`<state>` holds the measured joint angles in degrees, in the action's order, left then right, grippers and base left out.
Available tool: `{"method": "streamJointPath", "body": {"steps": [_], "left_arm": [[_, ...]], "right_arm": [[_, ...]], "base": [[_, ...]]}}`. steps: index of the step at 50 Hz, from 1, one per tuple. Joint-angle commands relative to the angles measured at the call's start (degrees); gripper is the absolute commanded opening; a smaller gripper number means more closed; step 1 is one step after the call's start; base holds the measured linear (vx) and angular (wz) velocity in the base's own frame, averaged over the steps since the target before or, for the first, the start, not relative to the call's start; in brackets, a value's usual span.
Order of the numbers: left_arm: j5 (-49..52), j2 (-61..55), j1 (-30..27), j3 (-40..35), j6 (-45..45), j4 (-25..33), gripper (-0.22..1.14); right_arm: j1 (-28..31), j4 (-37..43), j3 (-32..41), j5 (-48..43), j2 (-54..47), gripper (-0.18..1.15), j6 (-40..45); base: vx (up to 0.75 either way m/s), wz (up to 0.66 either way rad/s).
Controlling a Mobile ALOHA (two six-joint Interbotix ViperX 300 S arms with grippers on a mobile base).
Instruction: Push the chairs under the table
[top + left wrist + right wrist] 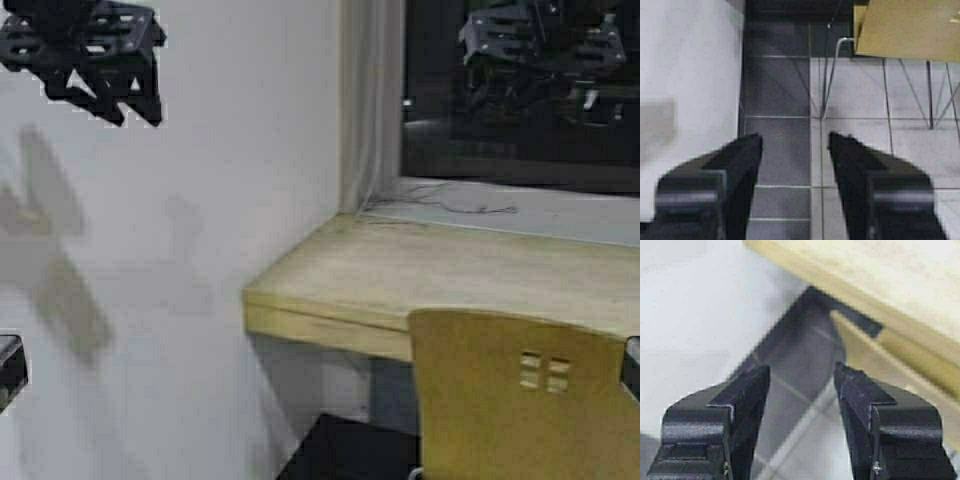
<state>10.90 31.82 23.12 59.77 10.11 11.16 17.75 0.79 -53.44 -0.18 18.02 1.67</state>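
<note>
High view: chair (520, 400) faces table (450, 275).

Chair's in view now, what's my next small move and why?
Probably ease the base forward toward the chair: its backrest stands short of the table edge, and both grippers, left and right, are open and touching nothing.

Long light-wood table (400, 265) with a thick pale front edge, butted at its left end against a white wall and along its back edge against a grey window sill. Bare on top, wood grain running lengthwise. Below: tiled floor (860, 95), dark tiles along the wall, paler grey tiles farther out, thin grout lines between. Standing on the floor at the table's front edge, near its left corner: one tan chair (520, 400), chrome tube legs on the pale tiles.
</note>
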Motion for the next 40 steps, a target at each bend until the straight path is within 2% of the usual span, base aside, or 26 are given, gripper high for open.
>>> {"method": "streamJointPath", "body": {"steps": [1, 16, 40], "left_arm": [[-0.62, 0.35, 0.09, -1.41, -0.62, 0.35, 0.81], [-0.62, 0.0, 0.09, -1.32, -1.32, 0.35, 0.81], [0.7, 0.79, 0.09, -0.62, -2.64, 0.35, 0.81]], "right_arm": [[0.18, 0.09, 2.02, 0.18, 0.26, 0.8, 0.09], [0.18, 0.7, 4.13, 1.58, -0.26, 0.8, 3.78], [-1.93, 0.53, 4.66, 2.02, 0.62, 0.8, 4.22]], "base": [[-0.27, 0.21], [-0.26, 0.17], [-0.32, 0.2]]}}
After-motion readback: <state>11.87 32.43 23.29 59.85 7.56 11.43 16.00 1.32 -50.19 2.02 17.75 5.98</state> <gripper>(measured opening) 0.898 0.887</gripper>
